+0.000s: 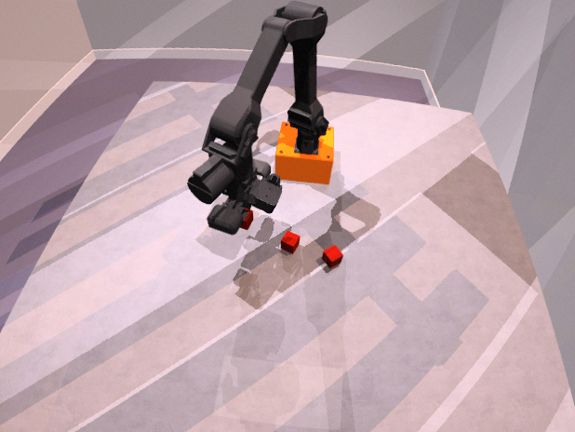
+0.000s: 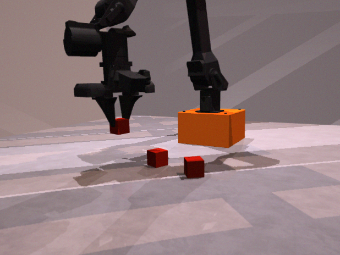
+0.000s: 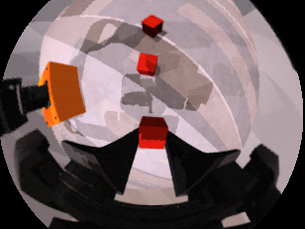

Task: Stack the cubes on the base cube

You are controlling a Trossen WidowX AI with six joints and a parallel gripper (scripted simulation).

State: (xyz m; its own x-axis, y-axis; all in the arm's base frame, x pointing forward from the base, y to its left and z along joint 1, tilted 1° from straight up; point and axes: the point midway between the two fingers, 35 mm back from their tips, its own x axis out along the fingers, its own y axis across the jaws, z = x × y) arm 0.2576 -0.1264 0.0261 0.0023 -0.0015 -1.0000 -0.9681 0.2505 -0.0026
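- So the first red cube [image 2: 120,126] is pinched right between the pincer [image 2: 119,121] tips. The fingers [image 2: 108,108] have clamped in on its two sides, roughly a third of the way open, and they're gripping just the upper part of it.
- From the exterior view that cube looks lifted a bit off the floor [image 2: 192,220], though how far up is hard to judge.
- Wrist view has it dead centre between the two dark fingertips, looking level.
- Second red cube [image 2: 157,157] sits on the floor a little way out past the pincer, on the side toward the orange block [image 2: 209,127].
- Third red cube [image 2: 194,166] is further out again along the same rough line, apart from the second one, not touching.
- No idea which of those two is the fixed base, they look identical.
- The orange block is off to one side of the pincer, with the arm [image 2: 203,55] mounted on top of it and arching over.
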